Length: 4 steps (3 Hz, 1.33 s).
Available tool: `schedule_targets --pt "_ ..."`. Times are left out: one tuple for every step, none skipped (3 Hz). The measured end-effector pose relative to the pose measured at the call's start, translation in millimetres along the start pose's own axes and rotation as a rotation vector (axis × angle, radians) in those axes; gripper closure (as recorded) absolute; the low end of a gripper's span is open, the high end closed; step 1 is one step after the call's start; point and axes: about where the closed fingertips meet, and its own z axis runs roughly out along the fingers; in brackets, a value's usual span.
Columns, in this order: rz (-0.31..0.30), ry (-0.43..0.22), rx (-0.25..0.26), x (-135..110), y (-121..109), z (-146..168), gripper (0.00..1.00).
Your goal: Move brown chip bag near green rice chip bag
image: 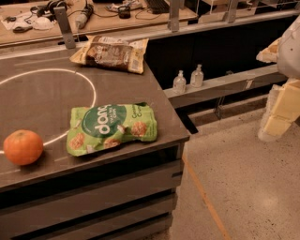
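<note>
The brown chip bag (111,53) lies flat at the far right corner of the dark table (42,93), dark brown in the middle with tan edges. The green rice chip bag (110,127) lies flat near the table's front right edge, its white "dang" lettering facing up. The two bags are well apart. My gripper (280,112) hangs at the right edge of the view, off the table and over the floor, far from both bags. It holds nothing that I can see.
An orange (23,147) sits at the table's front left. A white circle line (70,75) is marked on the tabletop. Two small clear bottles (187,79) stand on a ledge right of the table. A cluttered desk (93,14) lies behind.
</note>
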Motion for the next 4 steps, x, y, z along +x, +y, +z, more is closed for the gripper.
schedule_targets --pt "0.0 0.0 0.0 0.0 0.0 0.0 0.0" --pt "-0.006 -0.032 0.015 -15.2 -17.0 3.6 0.0" --pt "-0.02 -0.106 0.028 -43.0 -50.9 9.6 0.0" --pt "-0.025 -0.176 0.031 -72.4 -85.2 20.1 0.0"
